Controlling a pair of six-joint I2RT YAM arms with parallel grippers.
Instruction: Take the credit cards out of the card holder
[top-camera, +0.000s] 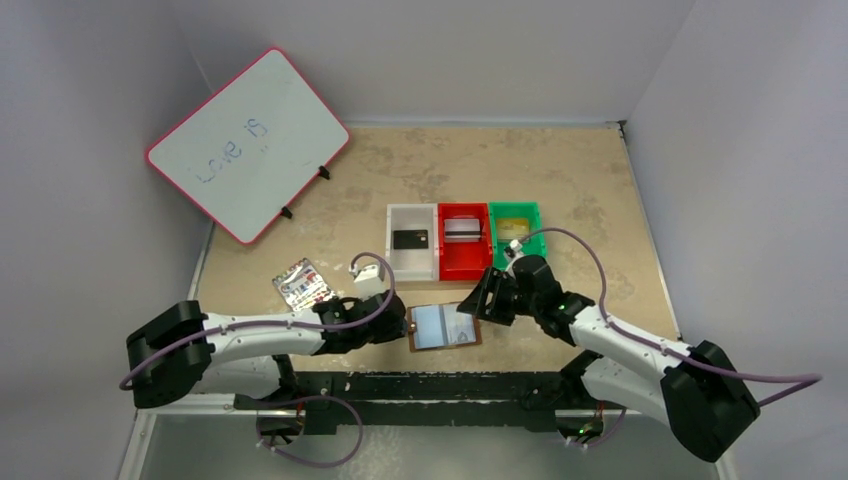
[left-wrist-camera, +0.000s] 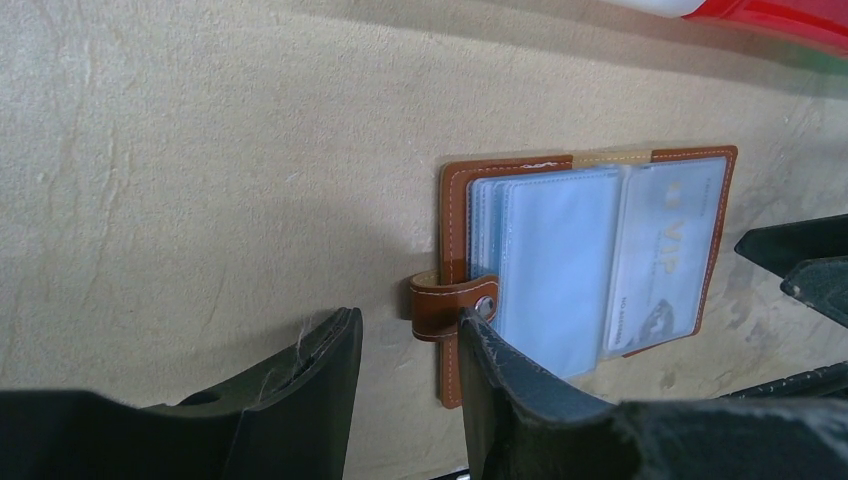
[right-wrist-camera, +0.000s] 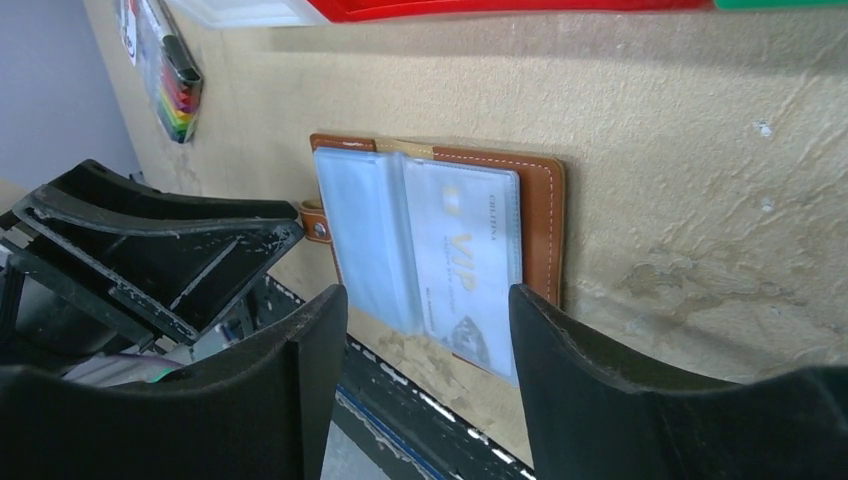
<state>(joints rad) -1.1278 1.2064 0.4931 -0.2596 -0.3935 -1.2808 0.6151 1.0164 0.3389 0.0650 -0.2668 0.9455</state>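
Note:
The brown card holder (top-camera: 445, 326) lies open near the table's front edge, with its bluish clear sleeves (left-wrist-camera: 555, 270) facing up. A pale card printed VIP (right-wrist-camera: 465, 250) sits in the right sleeve. Three credit cards lie in bins behind it: a black one (top-camera: 410, 240), a silvery grey one (top-camera: 461, 229) and a gold-tan one (top-camera: 514, 228). My left gripper (left-wrist-camera: 405, 320) is open at the holder's left edge. Its right finger (left-wrist-camera: 500, 370) rests by the snap tab (left-wrist-camera: 450, 305). My right gripper (right-wrist-camera: 425, 300) is open and empty, just above the holder's right half.
White bin (top-camera: 412, 265), red bin (top-camera: 462, 265) and green bin (top-camera: 537, 240) stand in a row behind the holder. A white pack with rainbow stripes (top-camera: 303, 284) lies to the left. A pink-rimmed whiteboard (top-camera: 248, 143) leans at the back left. Walls close in on three sides.

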